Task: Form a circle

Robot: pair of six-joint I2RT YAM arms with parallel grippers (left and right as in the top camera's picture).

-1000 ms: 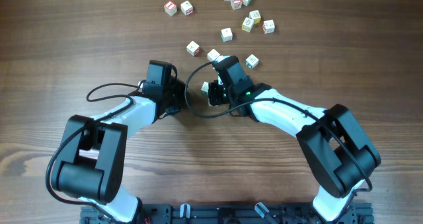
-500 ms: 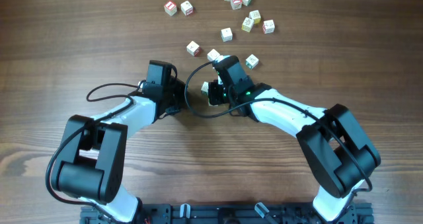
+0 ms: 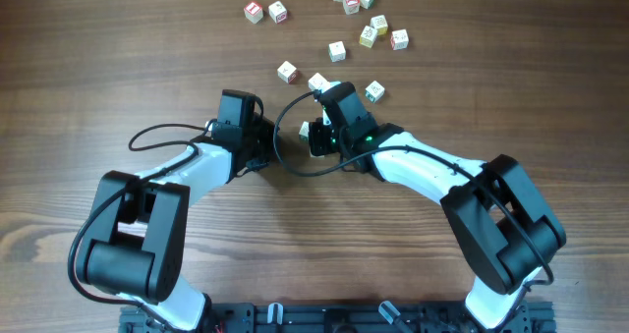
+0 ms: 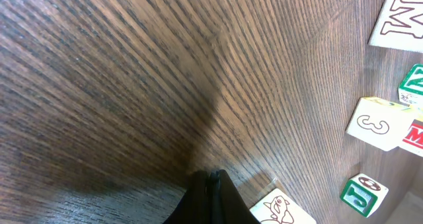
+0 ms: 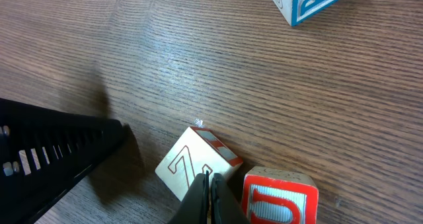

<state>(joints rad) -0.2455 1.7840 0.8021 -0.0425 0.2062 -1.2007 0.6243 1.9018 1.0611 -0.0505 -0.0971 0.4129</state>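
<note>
Twelve-odd alphabet cubes [image 3: 337,50] lie loose on the far half of the wooden table [image 3: 118,68], not in a ring; a cluster of three [image 3: 351,5] sits at the far edge. I see my left gripper [image 4: 213,179] pinched closed and empty, tips beside a picture cube [image 4: 281,207]. My right gripper [image 5: 208,179] is closed and empty too, tips over the Z cube [image 5: 198,161], with the red U cube [image 5: 281,201] just beside it.

From high above, the overhead camera is looking straight down on both my arms and the table [image 3: 118,58]. Each wrist camera is hovering close to the wood, peering forward past my left gripper [image 4: 213,179] or right gripper [image 5: 209,179] at the letter cubes [image 3: 399,39] that the overhead is also seeing.
</note>
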